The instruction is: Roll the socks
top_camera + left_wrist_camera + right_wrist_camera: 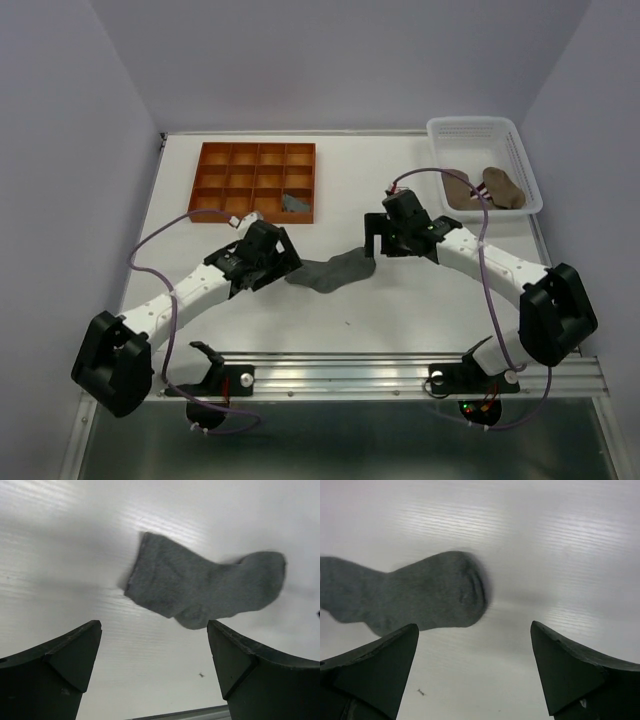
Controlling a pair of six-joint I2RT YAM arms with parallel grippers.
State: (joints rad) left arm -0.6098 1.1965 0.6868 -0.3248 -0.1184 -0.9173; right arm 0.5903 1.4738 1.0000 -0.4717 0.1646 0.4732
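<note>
I have one grey sock (335, 271) lying flat and loose on the white table (400, 320), about midway between the two arms and a little in front of their bases. It lies crosswise, one end toward each gripper.

The left gripper (283, 262) sits low at the sock's left end. In its wrist view the jaws are spread wide with nothing between them. The grey sock (200, 587) lies just ahead of the left gripper (153, 625), with its straight cuff edge to the left of that view and its rounded end to the right.

The right gripper (380, 240) is at the sock's other end, also with its jaws spread apart and holding nothing. From the right wrist I see the sock's rounded toe (415, 592) lying ahead of the right gripper (475, 627), off to the left. It is close to the left finger in that picture, but I cannot tell whether they touch.

At the far left stands an orange tray (255, 180) of square compartments. A second grey sock (295, 204) sits in its nearest row, rightmost column. At the far right a white basket (470, 122) holds two tan-brown socks (505, 188) side by side.
</note>
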